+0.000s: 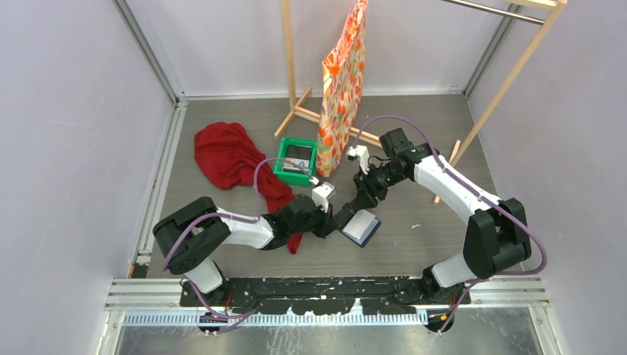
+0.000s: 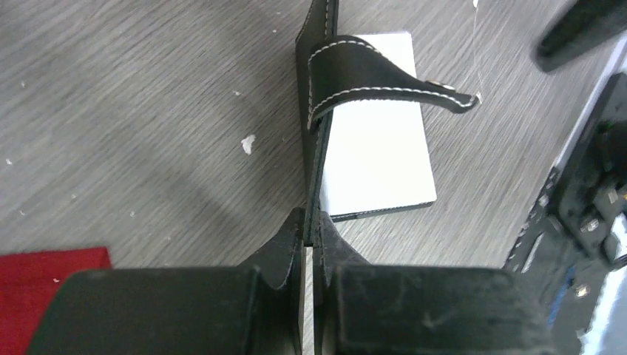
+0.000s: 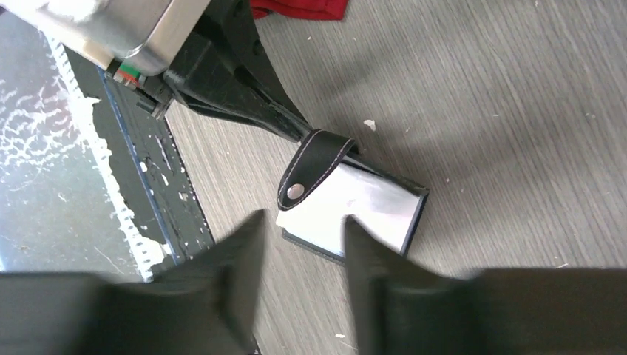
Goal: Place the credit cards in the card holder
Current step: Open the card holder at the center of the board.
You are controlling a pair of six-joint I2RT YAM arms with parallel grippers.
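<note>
- Card holder (image 1: 361, 228) sits near the middle of the worktop (image 1: 429, 133), just ahead of the two arm bases. It is spread open, so you can see its pale lining.
- Your left pincer (image 2: 310, 235) is clenched on the holder's black cover. In its wrist view the cover runs edge-on, straight up from between the fingers.
- The snap tab (image 3: 314, 166) arches over the top of the cover, its metal stud facing the right wrist camera.
- Your right pincer (image 3: 303, 220) hangs just above the holder with its fingers parted and nothing between them.
- You cannot tell from these views whether the holder's lower edge rests on the worktop.
- A green tray (image 1: 283, 168) stands farther back with something flat, pale and dark inside. It is too small for you to call it a card.
- A red cloth (image 1: 225, 157) lies left of the tray, and a patterned cloth (image 1: 342, 89) hangs from a wooden rack (image 1: 290, 66) behind it.
</note>
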